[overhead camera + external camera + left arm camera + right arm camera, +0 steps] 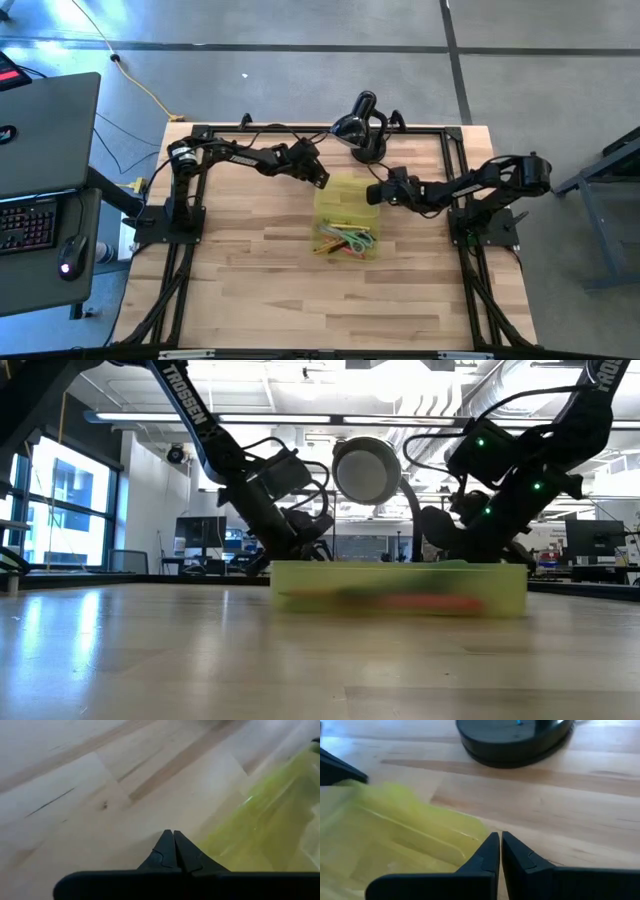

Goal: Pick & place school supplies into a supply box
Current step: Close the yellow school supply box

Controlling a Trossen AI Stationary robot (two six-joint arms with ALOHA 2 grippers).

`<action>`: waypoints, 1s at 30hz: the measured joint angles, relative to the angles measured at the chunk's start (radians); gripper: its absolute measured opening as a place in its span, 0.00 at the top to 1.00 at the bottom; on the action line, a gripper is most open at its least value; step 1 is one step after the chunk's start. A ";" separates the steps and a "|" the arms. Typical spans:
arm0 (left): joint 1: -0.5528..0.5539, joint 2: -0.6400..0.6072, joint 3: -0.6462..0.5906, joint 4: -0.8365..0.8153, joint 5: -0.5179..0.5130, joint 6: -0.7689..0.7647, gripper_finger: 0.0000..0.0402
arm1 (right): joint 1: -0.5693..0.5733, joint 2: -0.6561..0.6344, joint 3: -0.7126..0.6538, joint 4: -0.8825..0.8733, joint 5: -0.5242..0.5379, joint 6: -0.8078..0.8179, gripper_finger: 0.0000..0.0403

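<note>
Supplies (347, 240) lie inside the box (347, 190), left gripper (322, 180) and right gripper (374, 194) both pinched empty beside its far end; judged next: closing lid.

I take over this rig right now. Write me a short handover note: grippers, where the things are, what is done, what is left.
Left gripper: shut, empty, at the supply box's far left corner.
Right gripper: shut, empty, at its far right edge.
Pens, pencils and scissors lie inside the box's near end; none seen loose on the table.
Done: supplies appear packed.
Left: possibly closing the box; whether it has a lid cannot be told.
</note>
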 joint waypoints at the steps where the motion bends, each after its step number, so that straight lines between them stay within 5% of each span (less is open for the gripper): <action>1: -0.001 0.000 0.000 0.002 0.000 0.004 0.98 | 0.003 0.000 0.000 0.010 0.001 -0.007 1.00; 8: -0.008 -0.054 0.002 0.015 0.089 0.032 0.93 | 0.014 -0.002 0.003 0.068 -0.052 -0.038 1.00; 16: -0.018 -0.094 0.002 -0.012 0.064 0.065 0.96 | 0.083 -0.060 0.003 0.099 -0.036 -0.089 1.00; 22: -0.016 -0.092 0.002 -0.126 -0.087 0.065 0.97 | 0.153 -0.120 0.003 0.099 -0.069 -0.115 1.00; 30: -0.024 -0.062 0.000 -0.115 -0.064 0.065 0.95 | 0.175 -0.126 0.003 0.082 -0.146 -0.130 1.00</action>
